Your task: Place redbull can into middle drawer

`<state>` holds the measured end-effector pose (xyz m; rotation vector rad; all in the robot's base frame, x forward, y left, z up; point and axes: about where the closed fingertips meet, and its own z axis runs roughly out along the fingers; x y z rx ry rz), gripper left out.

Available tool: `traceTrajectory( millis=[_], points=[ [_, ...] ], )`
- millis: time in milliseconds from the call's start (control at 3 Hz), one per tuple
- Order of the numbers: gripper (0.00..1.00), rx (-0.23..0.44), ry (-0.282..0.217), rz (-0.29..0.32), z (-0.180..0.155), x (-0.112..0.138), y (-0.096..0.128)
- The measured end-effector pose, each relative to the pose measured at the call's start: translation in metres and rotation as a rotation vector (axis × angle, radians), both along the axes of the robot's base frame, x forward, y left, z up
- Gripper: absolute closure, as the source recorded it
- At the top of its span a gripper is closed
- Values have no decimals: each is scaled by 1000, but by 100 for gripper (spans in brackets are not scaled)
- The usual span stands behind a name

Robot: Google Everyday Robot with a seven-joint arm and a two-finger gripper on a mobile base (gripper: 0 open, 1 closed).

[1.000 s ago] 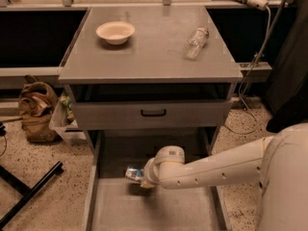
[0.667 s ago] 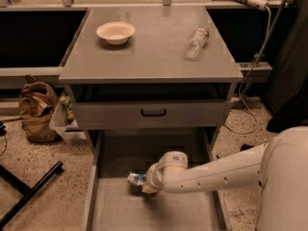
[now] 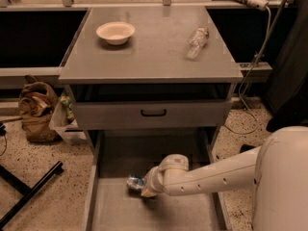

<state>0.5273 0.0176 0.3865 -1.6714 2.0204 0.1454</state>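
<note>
Gripper (image 3: 146, 187) sat low inside the middle drawer (image 3: 120, 213), toward its near left, with the redbull can (image 3: 135, 182) touching its left tip just above the drawer floor. Whether it was clamped on the can or slack around it could not be told. The can looked light, thin-walled, slick and already dented, so a hard squeeze would likely crush it. Its mid-sides seemed the safest place to hold. The white arm (image 3: 211, 176) reached in from the right. Farther off, above the shut drawer (image 3: 154, 113), a bowl (image 3: 115, 32) and a bottle (image 3: 196, 42) stood well apart.
</note>
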Motion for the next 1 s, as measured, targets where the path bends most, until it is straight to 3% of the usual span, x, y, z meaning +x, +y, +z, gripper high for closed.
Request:
traceTrajectory(
  millis=[1000],
  points=[
    [10, 0, 0, 0, 0, 0, 0]
  ],
)
